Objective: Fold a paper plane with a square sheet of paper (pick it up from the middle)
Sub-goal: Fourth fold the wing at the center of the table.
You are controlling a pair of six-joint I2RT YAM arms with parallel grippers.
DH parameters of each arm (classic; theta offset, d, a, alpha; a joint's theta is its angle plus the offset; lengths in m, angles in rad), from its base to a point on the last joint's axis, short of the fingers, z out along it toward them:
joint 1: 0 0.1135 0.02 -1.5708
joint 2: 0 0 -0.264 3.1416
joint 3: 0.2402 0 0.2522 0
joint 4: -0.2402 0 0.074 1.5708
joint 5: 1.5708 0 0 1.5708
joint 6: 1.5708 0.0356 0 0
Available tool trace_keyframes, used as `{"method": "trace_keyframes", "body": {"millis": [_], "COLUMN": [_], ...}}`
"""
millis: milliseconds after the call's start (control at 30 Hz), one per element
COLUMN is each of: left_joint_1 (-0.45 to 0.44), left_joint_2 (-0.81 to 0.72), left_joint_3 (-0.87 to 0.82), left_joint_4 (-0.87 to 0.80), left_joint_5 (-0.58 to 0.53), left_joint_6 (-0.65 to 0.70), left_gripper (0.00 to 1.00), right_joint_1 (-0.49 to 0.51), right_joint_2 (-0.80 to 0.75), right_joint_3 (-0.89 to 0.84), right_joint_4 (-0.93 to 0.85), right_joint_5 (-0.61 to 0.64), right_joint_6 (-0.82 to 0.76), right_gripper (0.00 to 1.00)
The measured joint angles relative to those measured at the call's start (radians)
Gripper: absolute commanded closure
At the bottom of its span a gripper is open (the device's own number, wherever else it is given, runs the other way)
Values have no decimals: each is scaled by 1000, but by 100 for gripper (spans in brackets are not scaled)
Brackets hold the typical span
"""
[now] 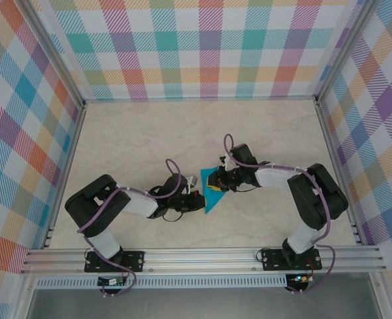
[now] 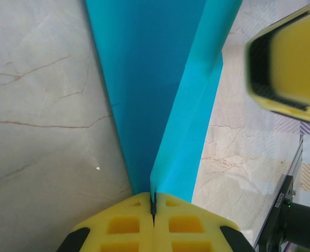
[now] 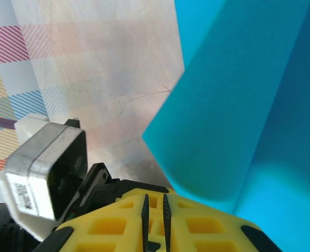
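Marble-look desk [image 1: 129, 133], plaid walls [image 1: 183, 46]. Teal paper [image 1: 212, 197] (folded, pointed) at desk centre. Left fingers [image 2: 144, 210] pressed together, pinching its tip. Right fingers [image 3: 135, 208], at paper's 1 o'clock, narrowly parted, pinching nothing.

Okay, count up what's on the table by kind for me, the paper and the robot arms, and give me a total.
Teal paper sheet: 1
Robot arms: 2 (left arm, right arm)
Total: 3
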Motion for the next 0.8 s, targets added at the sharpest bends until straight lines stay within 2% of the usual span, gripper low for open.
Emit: {"method": "trace_keyframes", "body": {"millis": [800], "left_joint_1": [2], "left_joint_2": [1], "left_joint_3": [0], "left_joint_4": [-3], "left_joint_5": [0], "left_joint_6": [-24], "left_gripper": [98], "right_joint_1": [0], "right_joint_2": [128], "right_joint_3": [63], "right_joint_4": [10], "right_joint_5": [43], "right_joint_6": [18], "right_gripper": [83]}}
